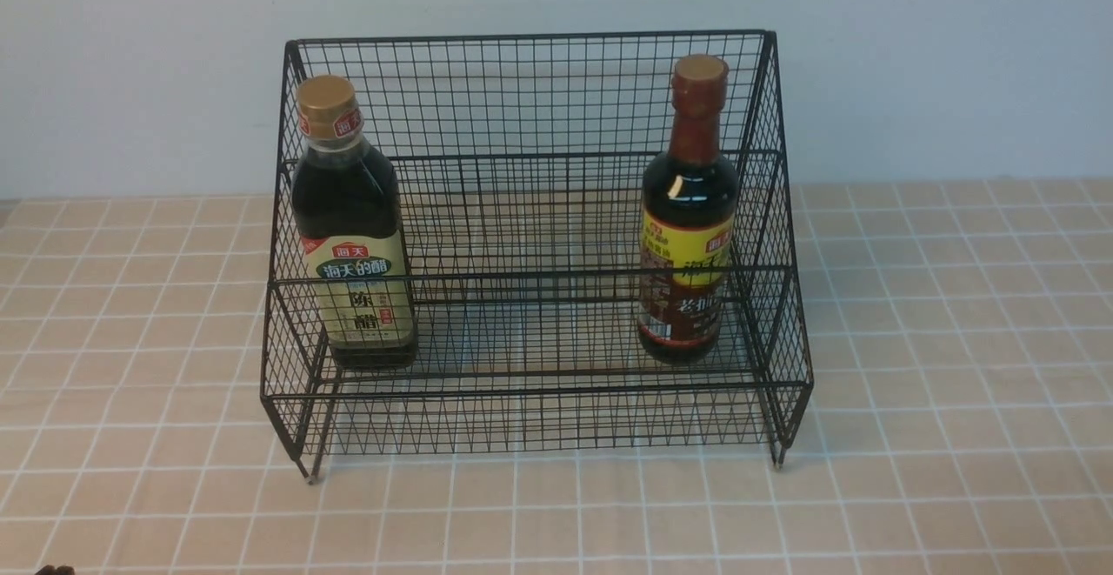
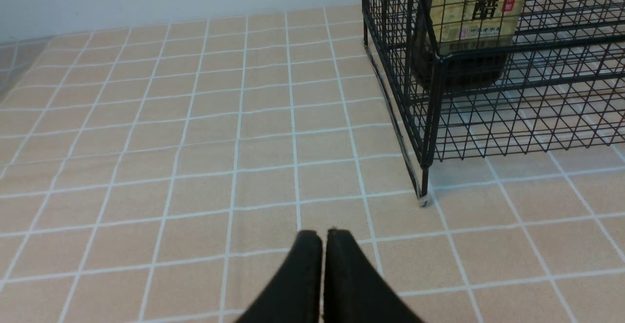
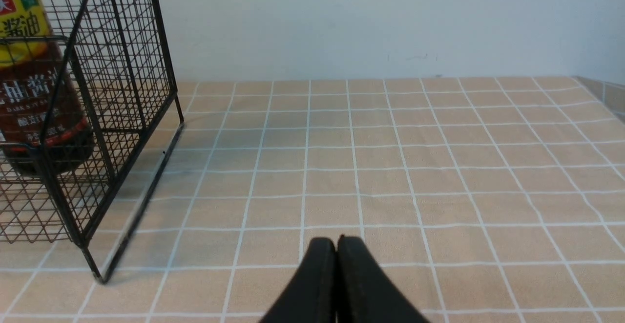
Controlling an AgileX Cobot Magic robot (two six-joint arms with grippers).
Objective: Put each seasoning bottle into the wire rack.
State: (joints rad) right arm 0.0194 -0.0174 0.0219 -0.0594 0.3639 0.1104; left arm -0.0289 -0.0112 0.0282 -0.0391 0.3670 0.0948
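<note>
Wire rack (image 1: 530, 210): black thin-wire mesh, stepped, tall back, sloping sides, on slim legs. Bench (image 1: 939, 436): matte beige tile pattern, white grid lines.

Gold-cap bottle (image 1: 352, 227): squarish, glossy dark liquid, beige-green label; upright in rack's lower tier, robot's left end (top cut off in left wrist view). Brown-cap bottle (image 1: 689, 214): round, long neck, yellow-red label; upright, same tier, right end, partly veiled by mesh.

Left hand (image 2: 322, 237), right hand (image 3: 337, 245): black tapered fingers pressed together, empty, over bare bench outside rack.
</note>
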